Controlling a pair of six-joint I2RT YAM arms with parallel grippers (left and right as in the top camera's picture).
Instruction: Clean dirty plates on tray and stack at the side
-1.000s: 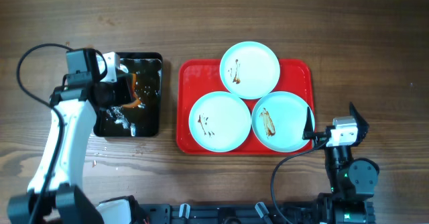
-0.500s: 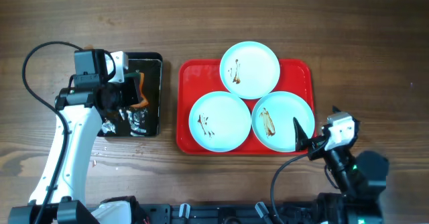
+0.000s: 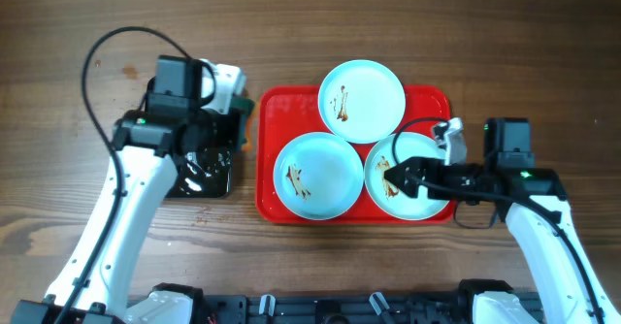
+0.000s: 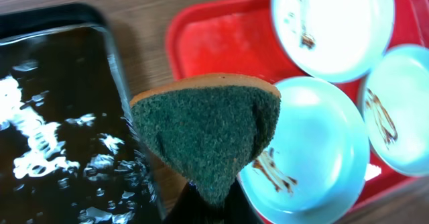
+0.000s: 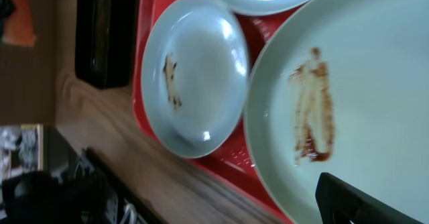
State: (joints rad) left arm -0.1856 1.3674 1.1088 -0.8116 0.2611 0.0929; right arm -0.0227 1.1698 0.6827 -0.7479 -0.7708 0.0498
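A sponge (image 4: 208, 123) is pinched by the left pincer (image 4: 208, 204), ready for scrubbing. The five-o'clock plate (image 3: 412, 206) on the tray (image 3: 281, 120) is overhung by the right pincer (image 3: 393, 177), presumably for steadying; the pincer is open, the plate smeared.

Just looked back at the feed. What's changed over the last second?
The left gripper, shut on the sponge, swung right from over the black pan to the tray's left edge. The right gripper came in from beyond the tray's right side and is now over the lower-right plate. Nothing newly grasped or released. That plate, the upper plate and the lower-left plate sit where they were, still smeared.
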